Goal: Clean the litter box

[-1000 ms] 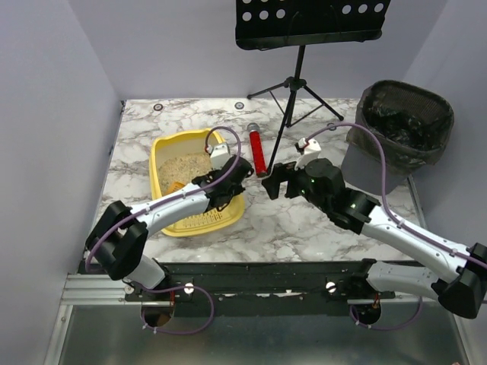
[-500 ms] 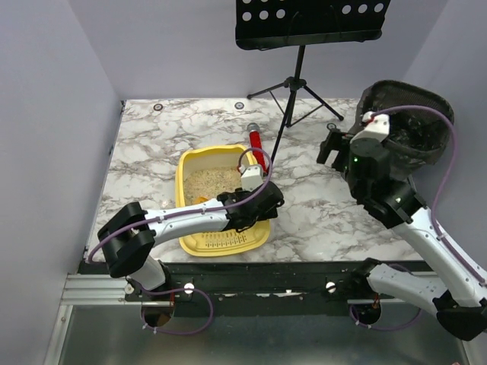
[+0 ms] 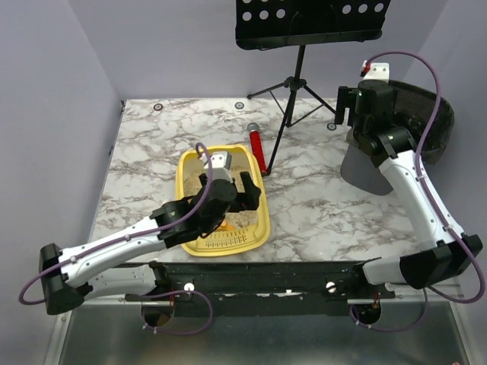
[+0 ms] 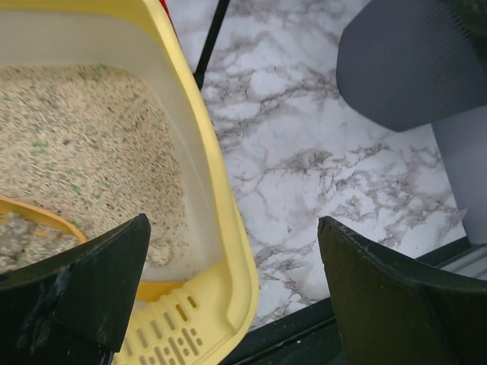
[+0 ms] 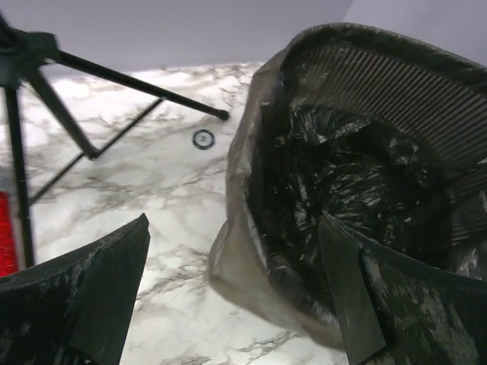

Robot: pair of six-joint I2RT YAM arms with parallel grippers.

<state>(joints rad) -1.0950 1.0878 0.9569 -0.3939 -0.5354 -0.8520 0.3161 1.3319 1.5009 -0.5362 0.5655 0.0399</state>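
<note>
The yellow litter box (image 3: 188, 199) lies at the table's near middle, with beige litter (image 4: 84, 137) inside and a ridged lip (image 4: 171, 334) at its near end. My left gripper (image 3: 242, 196) hangs open above the box's right wall (image 4: 217, 220); its fingers (image 4: 91, 289) touch nothing. A small orange scoop (image 4: 38, 217) lies in the litter. My right gripper (image 3: 351, 106) is raised at the far right, open and empty, by the left rim of the black mesh bin (image 5: 358, 175).
A red cylinder (image 3: 256, 148) lies just beyond the box. A black music stand (image 3: 304, 23) has tripod legs (image 5: 76, 76) on the far table. The lined bin (image 3: 430, 125) stands at the table's right edge. The table's front edge (image 4: 319, 323) is close to the box.
The litter box slid right with the left gripper shut on its wall; that gripper has now opened and let go. The right arm swung up and right to the bin.
</note>
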